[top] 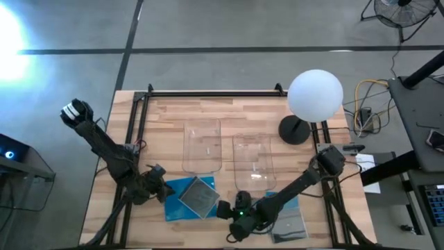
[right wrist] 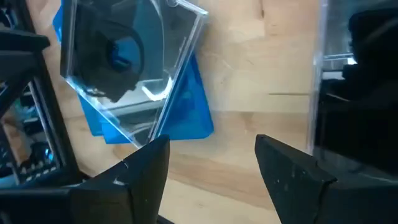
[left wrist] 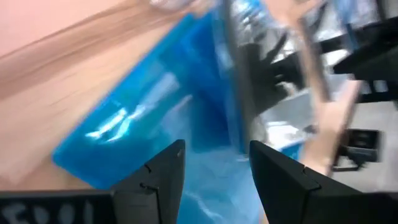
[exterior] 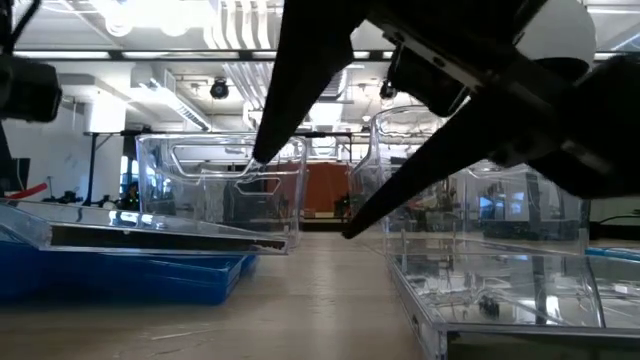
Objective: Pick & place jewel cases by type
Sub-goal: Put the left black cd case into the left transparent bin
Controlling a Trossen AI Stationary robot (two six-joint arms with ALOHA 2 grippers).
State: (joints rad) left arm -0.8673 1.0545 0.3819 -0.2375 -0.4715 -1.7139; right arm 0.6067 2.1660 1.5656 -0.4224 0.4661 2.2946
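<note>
Taking stock, we list: dark jewel case [top: 198, 194] stacked on blue jewel case [top: 179, 192], near the clear bins [top: 202, 144]; left gripper [top: 161, 191] beside it, right gripper [top: 223, 208] opposite, both spread, empty.

Grey concrete floor [top: 229, 28] with dark seam lines all around the light wood surface [top: 166, 118]. A white globe lamp [top: 314, 94] stands on a black base; a floor fan [top: 402, 10] sits in the corner. Low view shows bright ceiling lights [exterior: 250, 20] and an orange-red panel [exterior: 322, 190] far back.
</note>
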